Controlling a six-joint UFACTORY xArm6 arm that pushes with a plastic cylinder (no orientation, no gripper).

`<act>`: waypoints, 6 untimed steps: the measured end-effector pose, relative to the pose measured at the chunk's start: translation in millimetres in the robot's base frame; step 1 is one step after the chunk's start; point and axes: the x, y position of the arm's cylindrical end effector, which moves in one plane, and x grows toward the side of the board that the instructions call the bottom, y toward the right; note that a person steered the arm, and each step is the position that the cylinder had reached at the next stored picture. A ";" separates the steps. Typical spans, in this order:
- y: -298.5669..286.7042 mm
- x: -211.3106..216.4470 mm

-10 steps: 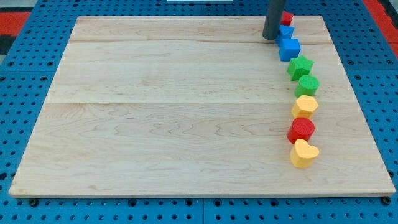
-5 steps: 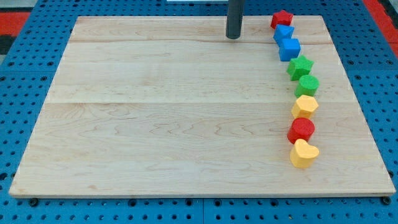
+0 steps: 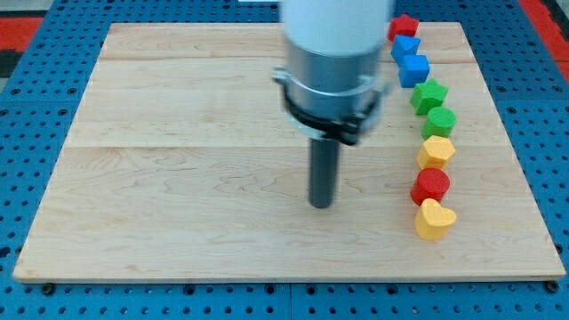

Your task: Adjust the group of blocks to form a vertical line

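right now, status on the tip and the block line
My tip left of the red cylinder, touching nothing. Eight blocks in a near-vertical line, red star to yellow heart. Nothing in the way.

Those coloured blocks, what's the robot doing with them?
A robot arm with a dark rod is lining blocks up on a wooden board. Right now my tip touches nothing; it sits out on the board, left of the red round block. Eight blocks already run top to bottom in a slightly wavy line on the view's right.

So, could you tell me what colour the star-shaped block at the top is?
Red star-shaped block, camera view.
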 end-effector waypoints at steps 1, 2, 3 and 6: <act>54.7 8.7; 68.6 17.6; 70.0 26.8; 21.6 26.8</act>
